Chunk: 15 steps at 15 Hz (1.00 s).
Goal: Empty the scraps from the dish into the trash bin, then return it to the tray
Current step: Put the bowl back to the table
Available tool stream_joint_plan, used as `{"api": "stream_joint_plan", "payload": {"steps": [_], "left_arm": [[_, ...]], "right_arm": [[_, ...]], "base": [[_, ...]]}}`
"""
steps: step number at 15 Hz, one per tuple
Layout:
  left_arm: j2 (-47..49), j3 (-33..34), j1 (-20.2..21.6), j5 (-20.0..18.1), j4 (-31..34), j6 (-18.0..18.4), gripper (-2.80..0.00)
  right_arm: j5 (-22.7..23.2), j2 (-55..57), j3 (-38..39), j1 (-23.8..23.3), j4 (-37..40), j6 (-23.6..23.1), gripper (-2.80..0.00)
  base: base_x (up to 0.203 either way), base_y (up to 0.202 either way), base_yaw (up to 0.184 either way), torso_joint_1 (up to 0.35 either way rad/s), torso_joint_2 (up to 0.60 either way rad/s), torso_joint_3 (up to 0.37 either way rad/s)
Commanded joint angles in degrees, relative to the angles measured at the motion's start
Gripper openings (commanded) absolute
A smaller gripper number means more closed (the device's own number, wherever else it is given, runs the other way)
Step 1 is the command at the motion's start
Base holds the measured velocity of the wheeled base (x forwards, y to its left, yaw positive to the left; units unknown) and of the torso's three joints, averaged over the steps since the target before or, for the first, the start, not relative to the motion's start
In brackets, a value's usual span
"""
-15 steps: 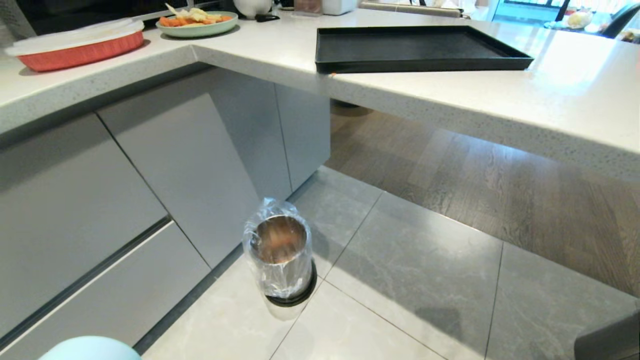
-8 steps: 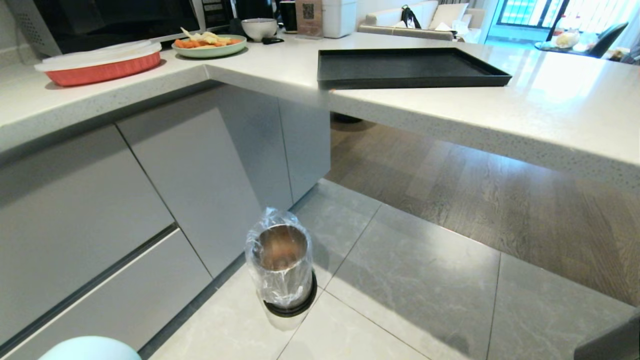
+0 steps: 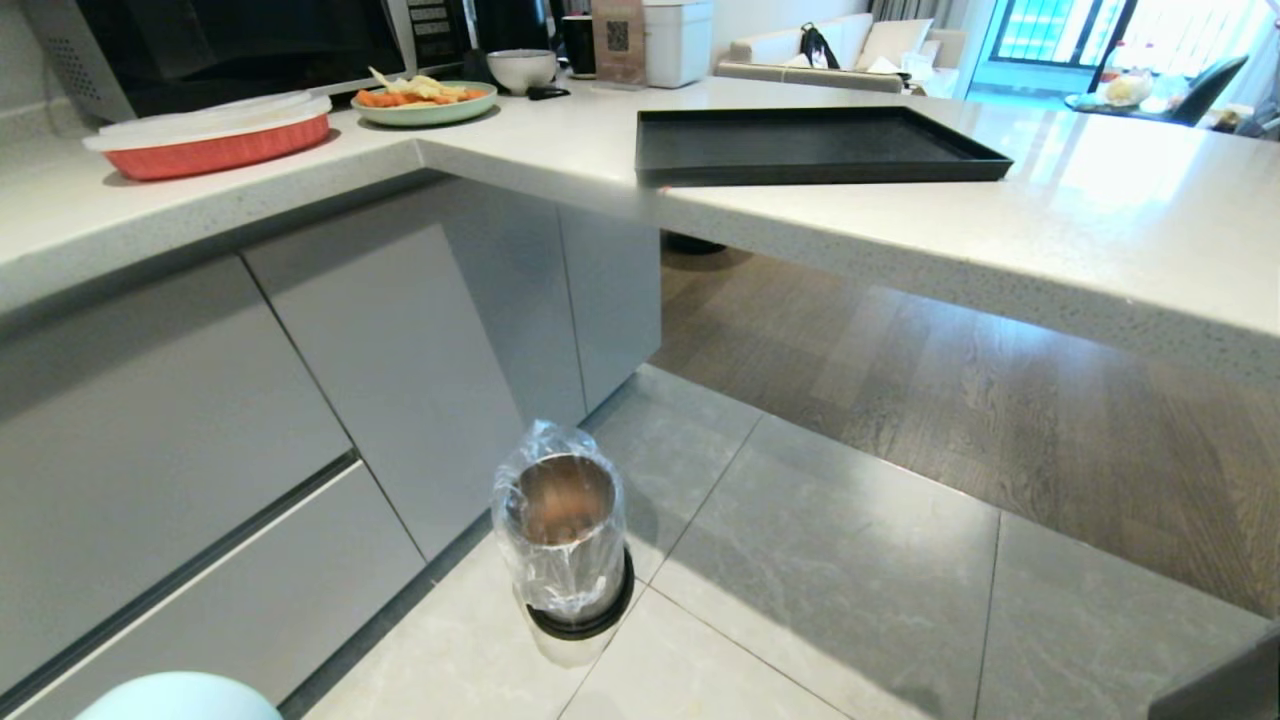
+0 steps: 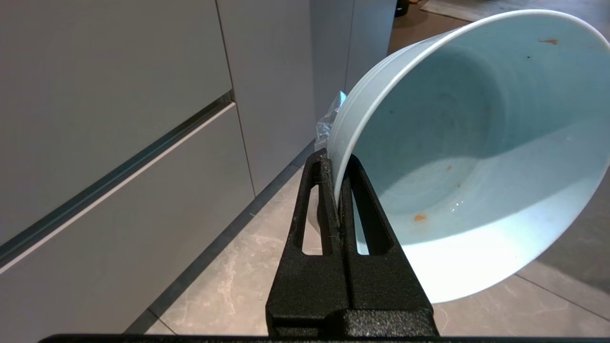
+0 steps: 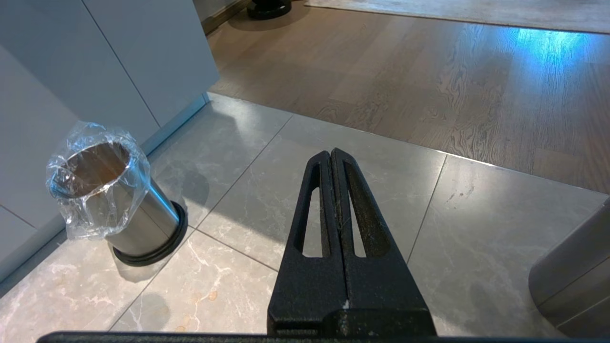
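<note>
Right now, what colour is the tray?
Black tray, clearest in the head view.

Dish: small round pale blue-white bowl, smooth, plain. Tilted on edge, opening facing the left wrist camera; rim pinched between the jaws of the left gripper, which are closed on it. Interior nearly bare: a few small orange specks and smears on the wall. In the head view only a pale blue sliver shows at the lower left corner.

Trash bin: small shiny steel cylinder, crinkly clear bag liner, black base ring. Upright on the tiled floor, lower centre of the head view, just beside the grey cabinet fronts.

Tray: large flat black rectangle, low raised rim, nothing on it. Lies flat on the worktop, upper centre-right of the head view, near its front edge.
</note>
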Motion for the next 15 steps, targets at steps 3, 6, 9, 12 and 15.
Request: {"api": "stream_joint_plan", "payload": {"steps": [3, 6, 9, 12, 15], "left_arm": [[0.06, 0.0, 0.01, 0.0, -0.02, -0.02, -2.8], [0.06, 0.0, 0.01, 0.0, -0.02, -0.02, -2.8], [0.06, 0.0, 0.01, 0.0, -0.02, -0.02, -2.8], [0.06, 0.0, 0.01, 0.0, -0.02, -0.02, -2.8], [0.06, 0.0, 0.01, 0.0, -0.02, -0.02, -2.8]], "right_arm": [[-0.02, -0.02, 0.0, 0.01, -0.02, 0.04, -2.8], [-0.02, -0.02, 0.0, 0.01, -0.02, 0.04, -2.8], [-0.02, -0.02, 0.0, 0.01, -0.02, 0.04, -2.8], [-0.02, -0.02, 0.0, 0.01, -0.02, 0.04, -2.8], [-0.02, -0.02, 0.0, 0.01, -0.02, 0.04, -2.8]], "base": [[0.0, 0.0, 0.0, 0.0, 0.0, 0.0], [0.0, 0.0, 0.0, 0.0, 0.0, 0.0], [0.0, 0.0, 0.0, 0.0, 0.0, 0.0], [0.0, 0.0, 0.0, 0.0, 0.0, 0.0], [0.0, 0.0, 0.0, 0.0, 0.0, 0.0]]}}
